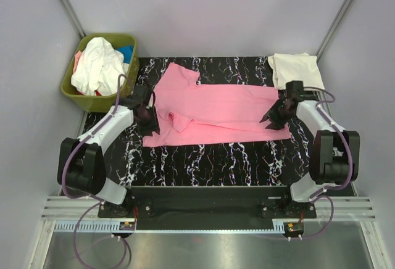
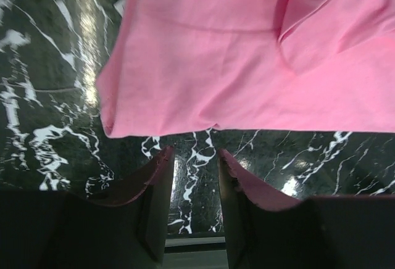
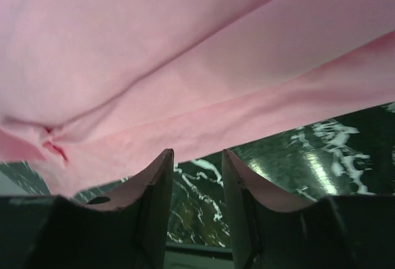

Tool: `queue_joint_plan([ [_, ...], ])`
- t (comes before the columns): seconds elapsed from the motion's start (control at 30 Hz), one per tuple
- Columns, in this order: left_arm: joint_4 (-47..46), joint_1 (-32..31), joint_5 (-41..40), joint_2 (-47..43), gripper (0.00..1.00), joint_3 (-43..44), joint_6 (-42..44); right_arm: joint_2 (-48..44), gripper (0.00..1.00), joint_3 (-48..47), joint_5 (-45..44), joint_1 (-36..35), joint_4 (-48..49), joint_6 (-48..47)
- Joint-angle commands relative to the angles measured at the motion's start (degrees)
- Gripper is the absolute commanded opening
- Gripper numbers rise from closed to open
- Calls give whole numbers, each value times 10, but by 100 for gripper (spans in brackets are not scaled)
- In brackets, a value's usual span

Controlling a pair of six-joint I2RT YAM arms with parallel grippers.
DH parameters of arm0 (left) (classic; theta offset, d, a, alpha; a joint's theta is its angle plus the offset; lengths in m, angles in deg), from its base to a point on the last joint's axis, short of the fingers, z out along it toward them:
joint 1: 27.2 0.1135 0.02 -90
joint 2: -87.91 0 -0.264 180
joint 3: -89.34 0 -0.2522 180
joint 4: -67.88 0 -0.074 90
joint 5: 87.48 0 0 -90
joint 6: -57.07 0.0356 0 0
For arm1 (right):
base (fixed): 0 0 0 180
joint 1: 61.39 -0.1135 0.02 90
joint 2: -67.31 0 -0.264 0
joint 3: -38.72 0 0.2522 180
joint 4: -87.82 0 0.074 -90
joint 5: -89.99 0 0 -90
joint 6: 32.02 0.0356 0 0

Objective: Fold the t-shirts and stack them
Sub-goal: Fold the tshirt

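Observation:
A bright pink t-shirt (image 1: 216,111) lies partly folded across the black marbled mat (image 1: 203,158); one sleeve sticks out at the upper left. My left gripper (image 1: 150,121) is open and empty at the shirt's left end; in the left wrist view its fingertips (image 2: 165,158) stand just short of the pink hem (image 2: 203,78). My right gripper (image 1: 271,120) is open and empty at the shirt's right end; in the right wrist view the pink cloth (image 3: 185,71) lies just ahead of its fingertips (image 3: 165,161). A folded cream t-shirt (image 1: 295,68) lies at the mat's far right corner.
An olive-green bin (image 1: 77,90) at the far left holds white (image 1: 99,64) and blue (image 1: 126,52) shirts. Grey walls close in the sides and back. Bare mat lies in front of the pink shirt.

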Motion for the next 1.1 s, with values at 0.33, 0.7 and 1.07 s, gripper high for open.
queue_joint_plan([
  [0.33,-142,-24,13,-3,35,-116,-59,166,38,-186,-120,-276,-57,-17],
  [0.7,-149,-24,-12,24,33,-148,-73,316,38,-350,-137,-353,-120,-33],
  [1.07,-165,-2,-36,31,30,-189,-69,356,37,-406,-164,-356,-156,-45],
])
